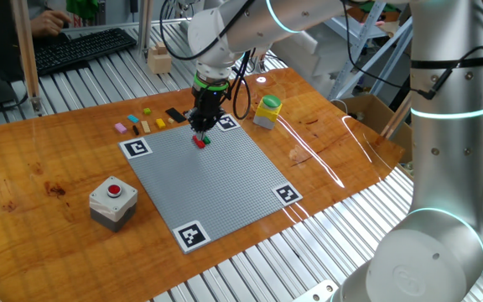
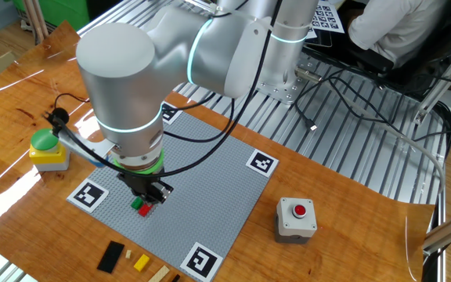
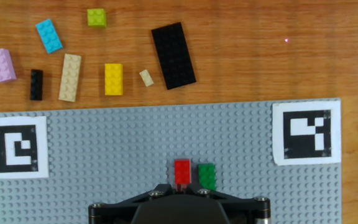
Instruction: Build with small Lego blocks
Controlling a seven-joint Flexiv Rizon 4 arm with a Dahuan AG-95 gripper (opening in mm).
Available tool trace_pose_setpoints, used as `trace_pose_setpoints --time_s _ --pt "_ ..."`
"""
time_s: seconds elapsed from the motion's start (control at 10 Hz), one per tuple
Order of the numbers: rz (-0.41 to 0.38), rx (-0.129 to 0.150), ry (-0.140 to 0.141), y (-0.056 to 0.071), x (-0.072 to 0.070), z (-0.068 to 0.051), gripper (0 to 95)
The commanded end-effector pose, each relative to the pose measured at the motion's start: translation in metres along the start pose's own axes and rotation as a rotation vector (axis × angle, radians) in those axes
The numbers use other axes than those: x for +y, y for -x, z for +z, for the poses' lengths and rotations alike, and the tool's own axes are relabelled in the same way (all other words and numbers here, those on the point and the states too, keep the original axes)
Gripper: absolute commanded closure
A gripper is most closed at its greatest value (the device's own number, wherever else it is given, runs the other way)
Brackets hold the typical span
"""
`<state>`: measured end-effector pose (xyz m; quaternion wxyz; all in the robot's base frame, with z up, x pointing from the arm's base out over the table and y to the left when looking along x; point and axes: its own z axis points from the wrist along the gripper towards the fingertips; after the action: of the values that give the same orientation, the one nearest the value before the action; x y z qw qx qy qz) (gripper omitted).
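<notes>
In the hand view a red brick (image 3: pixel 182 170) stands on the grey baseplate (image 3: pixel 104 162) beside a green brick (image 3: pixel 207 176). My gripper (image 3: pixel 182 185) is shut and empty, above the red brick. Both fixed views show the gripper (image 1: pixel 201 130) pointing straight down at the pair near the plate's far edge. Beyond the plate, loose on the wood, lie a pink brick (image 3: pixel 2 65), a blue brick (image 3: pixel 48 35), a lime brick (image 3: pixel 96 17), a yellow brick (image 3: pixel 113 79), a tan brick (image 3: pixel 70 77) and a black plate (image 3: pixel 173 55).
Printed markers (image 3: pixel 305 132) sit on the baseplate's corners. A yellow object with a green top (image 1: pixel 267 111) stands right of the plate, a grey box with a red button (image 1: pixel 113 201) at its left front, and a pale wooden block (image 1: pixel 158 60) and keyboard (image 1: pixel 82 49) behind.
</notes>
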<state>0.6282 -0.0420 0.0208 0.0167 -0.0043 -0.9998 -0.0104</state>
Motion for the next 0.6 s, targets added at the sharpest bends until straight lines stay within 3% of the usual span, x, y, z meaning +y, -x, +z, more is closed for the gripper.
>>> trace_pose_setpoints --time_s 0.1,0.2,0.3,0.6 --pt "-0.007 -0.011 0.004 0.001 0.001 0.015 95.0" --pt "-0.007 -0.021 0.005 0.001 0.001 0.026 95.0" --pt "-0.007 -0.013 0.004 0.001 0.001 0.025 95.0" --pt "0.011 0.017 0.006 0.000 0.001 0.001 95.0"
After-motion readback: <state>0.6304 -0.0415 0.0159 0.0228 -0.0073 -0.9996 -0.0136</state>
